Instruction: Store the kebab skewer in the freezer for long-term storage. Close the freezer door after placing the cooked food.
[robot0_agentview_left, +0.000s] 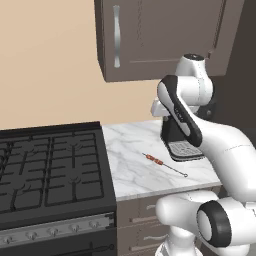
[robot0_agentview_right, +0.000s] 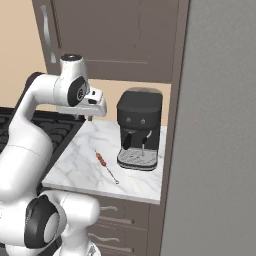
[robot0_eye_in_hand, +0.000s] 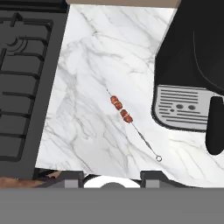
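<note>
Kebab skewer lay flat on the marble counter, between the stove and the coffee machine, touching neither. It looked light, stiff and thin, likely to roll; the meat chunks seemed the surest hold. The gripper hovered above, fingers apart and empty.

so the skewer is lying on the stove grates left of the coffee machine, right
Not quite. The skewer lies on the marble counter, between the stove and the coffee machine. It is left of the coffee machine, as the hand view shows.
</note>
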